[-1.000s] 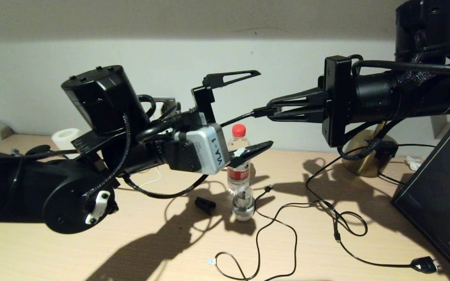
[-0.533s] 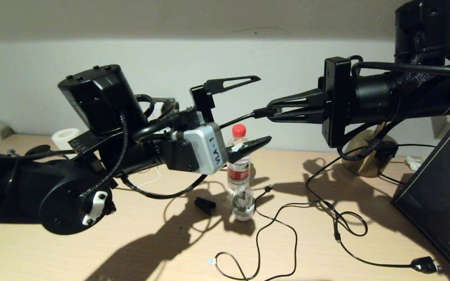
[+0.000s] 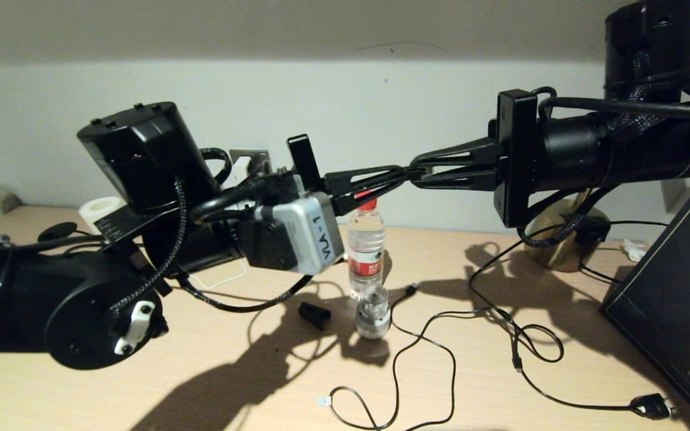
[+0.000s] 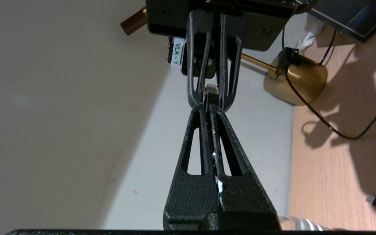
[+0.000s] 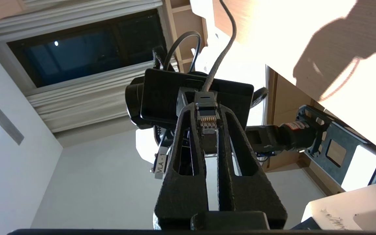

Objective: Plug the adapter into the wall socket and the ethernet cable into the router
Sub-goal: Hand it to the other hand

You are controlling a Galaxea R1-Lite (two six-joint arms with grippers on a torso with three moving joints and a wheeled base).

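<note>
High above the table my two grippers meet tip to tip. The right gripper point(image 3: 418, 173) point(image 5: 206, 107) is shut on the ethernet cable's plug point(image 5: 206, 119), whose gold contacts show between its fingers. The left gripper point(image 3: 403, 175) point(image 4: 210, 107) is shut on the black ethernet cable right behind that plug point(image 4: 211, 88). The grey wall socket point(image 3: 250, 158) peeks out on the wall behind the left arm, mostly hidden. A thin white cord point(image 3: 225, 279) lies on the table under the left arm. The adapter itself and the router are out of view.
A water bottle point(image 3: 366, 239) stands mid-table over a small glass jar point(image 3: 372, 312), with a black clip point(image 3: 315, 314) beside it. Loose black cables, one with a clear tip point(image 3: 323, 401) and one with a mains plug point(image 3: 650, 407), cross the front. At the right are a brass lamp base point(image 3: 560, 242) and a black box point(image 3: 674, 299).
The left gripper stood wide open around the cable; it has shut on the cable next to the right gripper's tips. The right gripper has held still.
</note>
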